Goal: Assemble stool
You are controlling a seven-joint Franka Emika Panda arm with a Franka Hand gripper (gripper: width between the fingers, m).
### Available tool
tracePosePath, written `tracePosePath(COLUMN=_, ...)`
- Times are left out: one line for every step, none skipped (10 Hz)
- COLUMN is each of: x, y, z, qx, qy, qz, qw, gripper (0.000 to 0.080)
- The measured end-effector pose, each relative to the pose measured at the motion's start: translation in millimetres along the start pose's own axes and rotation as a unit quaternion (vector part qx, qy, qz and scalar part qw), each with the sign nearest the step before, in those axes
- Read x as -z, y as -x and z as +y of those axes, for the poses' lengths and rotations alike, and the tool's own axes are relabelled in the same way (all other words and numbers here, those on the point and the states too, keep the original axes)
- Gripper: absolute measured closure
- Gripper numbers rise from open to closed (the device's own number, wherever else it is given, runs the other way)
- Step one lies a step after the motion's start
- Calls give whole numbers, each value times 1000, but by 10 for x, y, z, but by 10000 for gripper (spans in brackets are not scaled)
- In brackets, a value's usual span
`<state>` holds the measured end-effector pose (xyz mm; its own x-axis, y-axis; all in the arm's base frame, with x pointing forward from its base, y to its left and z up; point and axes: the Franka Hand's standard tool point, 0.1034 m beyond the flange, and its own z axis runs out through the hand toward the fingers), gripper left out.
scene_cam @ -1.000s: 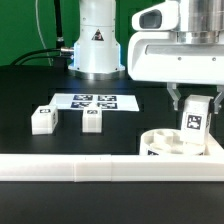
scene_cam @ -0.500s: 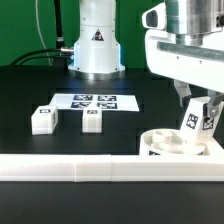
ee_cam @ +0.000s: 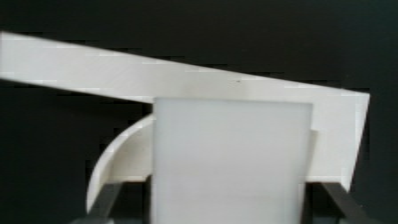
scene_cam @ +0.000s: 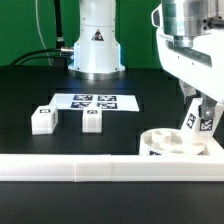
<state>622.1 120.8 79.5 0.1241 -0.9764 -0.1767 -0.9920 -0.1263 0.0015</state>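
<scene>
The round white seat [scene_cam: 168, 143] lies on the black table at the exterior view's right, behind the long white rail. My gripper [scene_cam: 201, 118] is shut on a white tagged leg [scene_cam: 199, 121] and holds it tilted over the seat's right side, its lower end at the seat. In the wrist view the leg [ee_cam: 228, 160] fills the middle between the two dark fingers [ee_cam: 114, 205], with the seat's curved edge [ee_cam: 121, 150] beside it. Two more legs [scene_cam: 43, 118] [scene_cam: 93, 119] lie on the table at the exterior view's left.
The marker board [scene_cam: 95, 101] lies flat behind the two loose legs. The long white L-shaped rail [scene_cam: 100, 167] runs across the front and shows in the wrist view [ee_cam: 160, 75]. The robot base [scene_cam: 97, 40] stands at the back.
My gripper has turned in place, so the held leg went from upright to tilted over the seat.
</scene>
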Motion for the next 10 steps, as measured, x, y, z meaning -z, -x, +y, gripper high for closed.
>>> tracePosePath(x=-1, y=4, z=0, qx=3, qy=0, qz=0, qw=1000, gripper=458)
tracePosePath(x=9, y=6, z=-1, qx=22, qy=1, qz=0, qw=1000, gripper=268)
tracePosePath(x=68, y=39, z=2, qx=58, qy=12, qz=-4, qw=998, gripper=174)
tracePosePath(x=153, y=122, z=-16, qx=75, qy=23, qz=-10, qw=997, gripper=174)
tracePosePath(x=199, y=139, z=-56, qx=104, qy=13, qz=-11, qw=994, gripper=157)
tracePosePath(x=164, y=124, z=-42, qx=162, qy=16, qz=-12, qw=987, gripper=157)
tracePosePath(x=158, y=123, z=-40, qx=195, qy=16, qz=-13, qw=981, gripper=151)
tracePosePath(x=158, y=121, z=-40, qx=231, qy=16, qz=-13, qw=973, gripper=151)
tracePosePath(x=154, y=115, z=-37, qx=295, qy=16, qz=-12, qw=955, gripper=151)
tracePosePath(x=145, y=112, z=-28, qx=371, qy=18, qz=-12, qw=928, gripper=151)
